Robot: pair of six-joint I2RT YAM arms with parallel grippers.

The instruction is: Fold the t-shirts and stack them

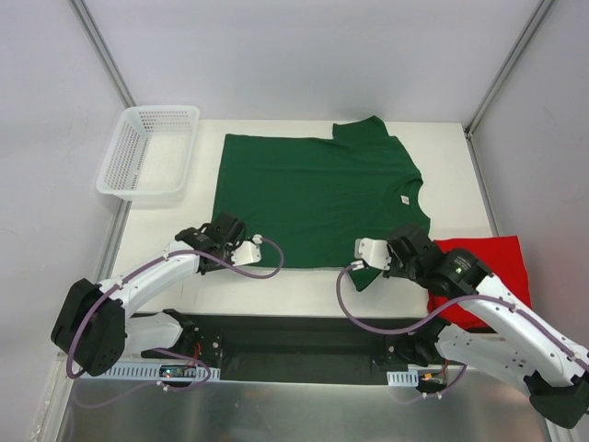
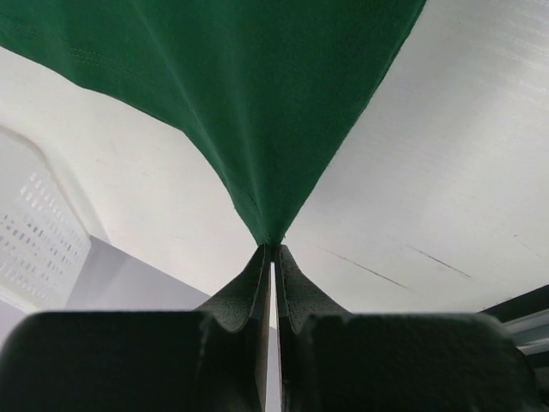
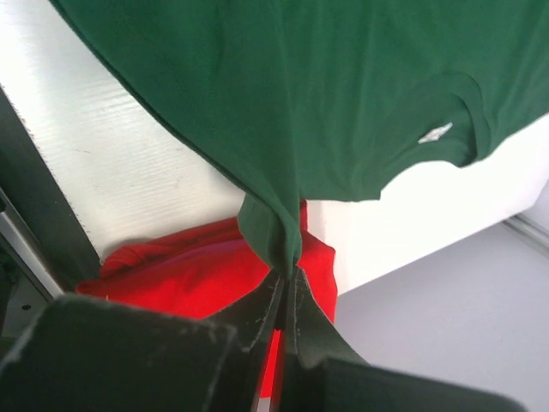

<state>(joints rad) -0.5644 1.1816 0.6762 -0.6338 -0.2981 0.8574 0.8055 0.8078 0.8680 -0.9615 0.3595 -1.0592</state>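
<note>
Green t-shirt (image 1: pixel 317 198) pinched by left hand (image 2: pixel 273 251) and right hand (image 3: pixel 288 279).

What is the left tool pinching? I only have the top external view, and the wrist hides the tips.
Observer: The left wrist view shows the left tool shut on a corner of the green t-shirt, with the cloth drawn to a point at the tips.
Operator: Right side?
Observer: The right wrist view shows the right tool shut on a bunched fold of the same shirt.
Operator: Red one caught too?
Observer: No. The red t-shirt lies behind that tool, and only green cloth enters the tips.
</note>
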